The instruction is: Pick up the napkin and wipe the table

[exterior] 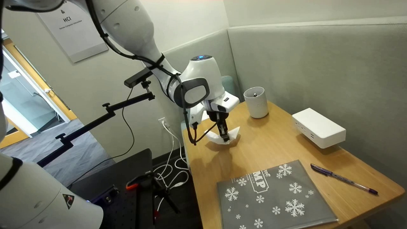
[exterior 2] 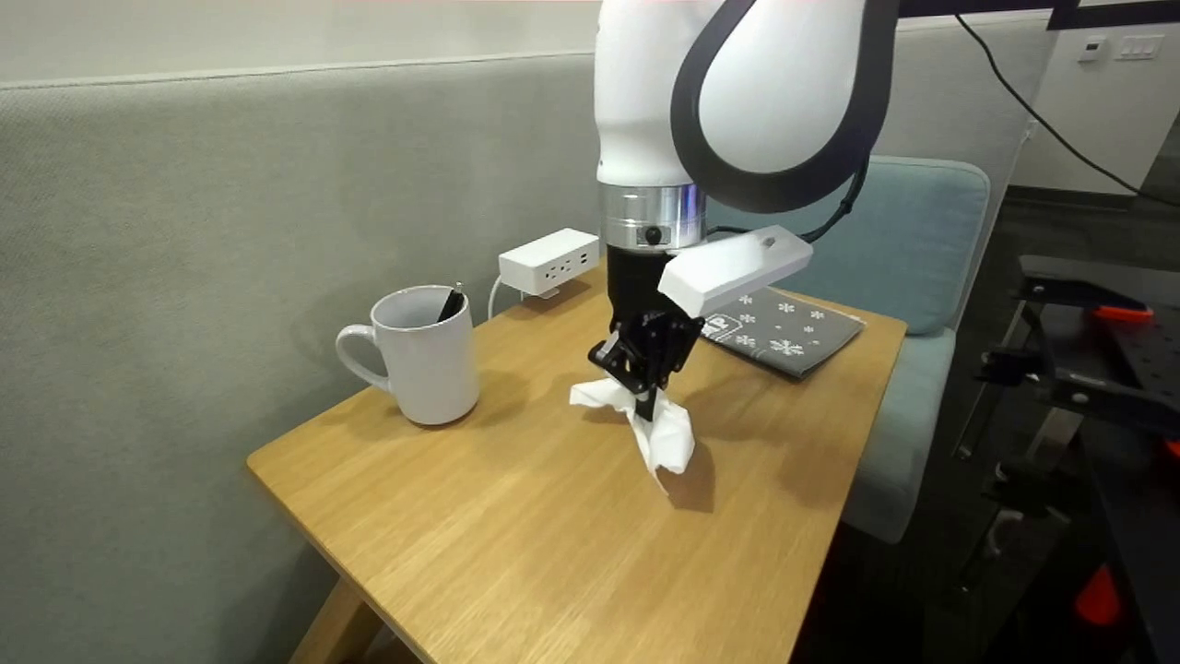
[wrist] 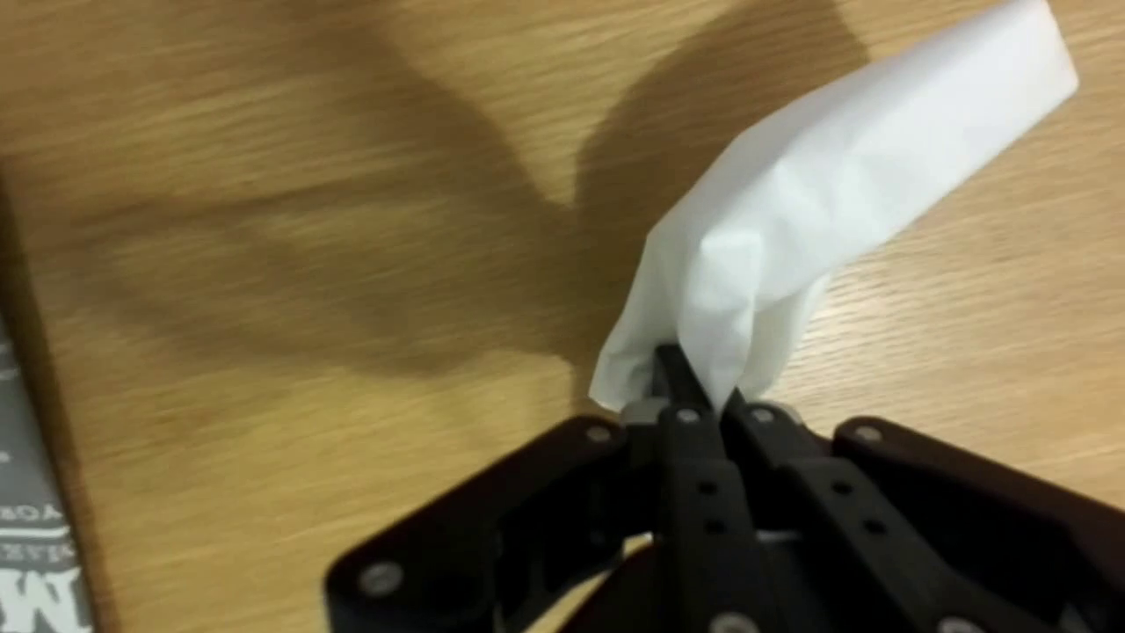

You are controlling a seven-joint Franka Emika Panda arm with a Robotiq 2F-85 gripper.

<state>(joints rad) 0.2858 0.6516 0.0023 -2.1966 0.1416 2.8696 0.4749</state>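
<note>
I've claw point(wrist: 706, 389) nr closed, pinching paper napkin point(exterior 2: 667, 440) abt mid, prob. so loose ends left & right can wipe counter point(exterior 2: 516, 535).

Napkin point(wrist: 791, 211) between fingers point(wrist: 694, 457) over table point(exterior 2: 507, 553)

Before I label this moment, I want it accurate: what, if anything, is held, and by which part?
The white napkin, pinched near its middle in the shut pincer, with loose ends sticking out to either side.
</note>
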